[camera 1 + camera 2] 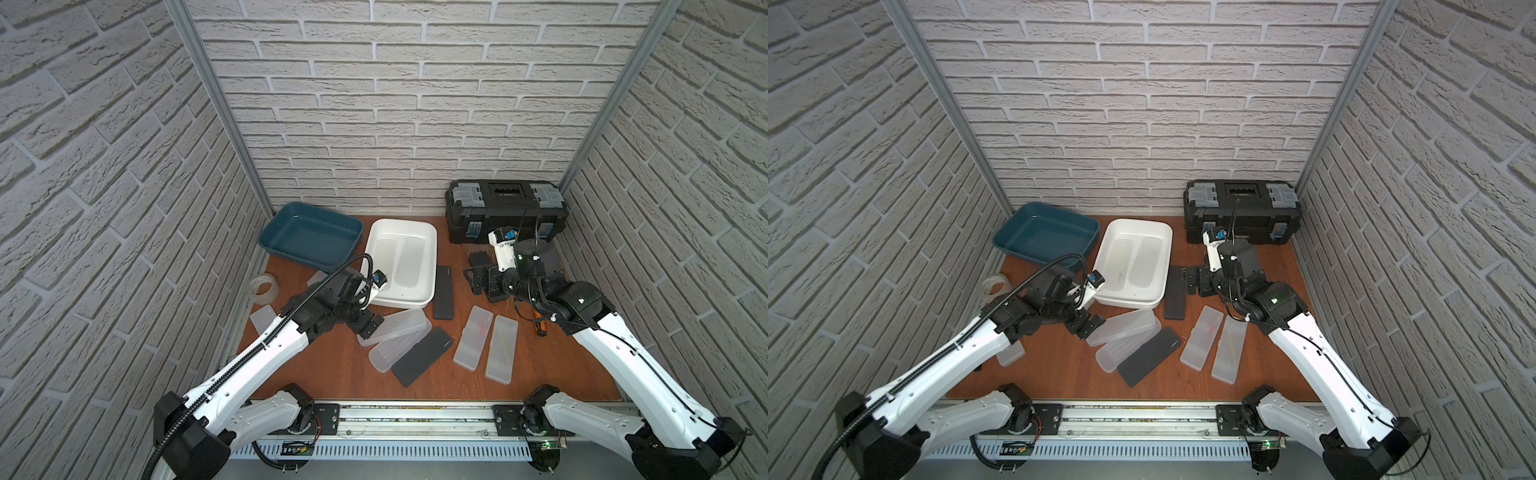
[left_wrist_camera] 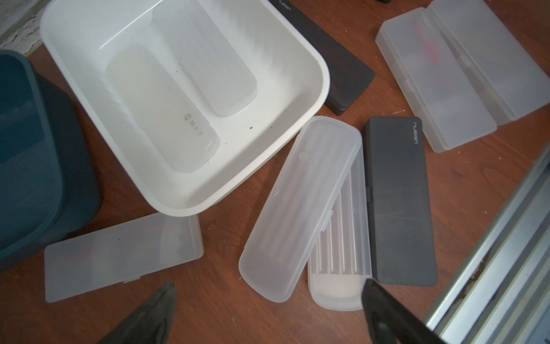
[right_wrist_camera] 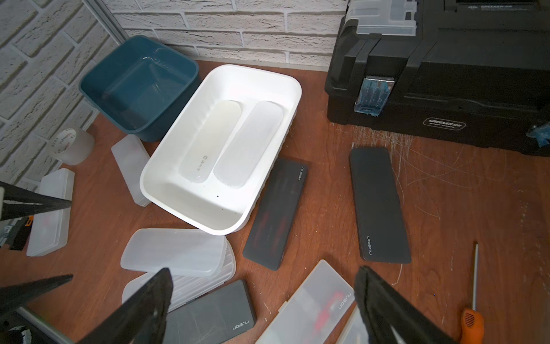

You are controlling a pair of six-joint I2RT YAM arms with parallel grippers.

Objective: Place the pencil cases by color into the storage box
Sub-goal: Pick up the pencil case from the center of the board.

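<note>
The white storage box holds two frosted pencil cases lying side by side. The blue box is empty. Two frosted cases lie stacked mid-table next to a black case. My left gripper hangs open and empty just off the stack's end. Two more frosted cases lie to the right. A black case lies beside the white box, another near the toolbox. My right gripper stands open and empty above the table.
A black toolbox stands at the back right. A clear tape roll and two frosted cases lie at the left. An orange-handled screwdriver lies under the right arm. A metal rail runs along the front edge.
</note>
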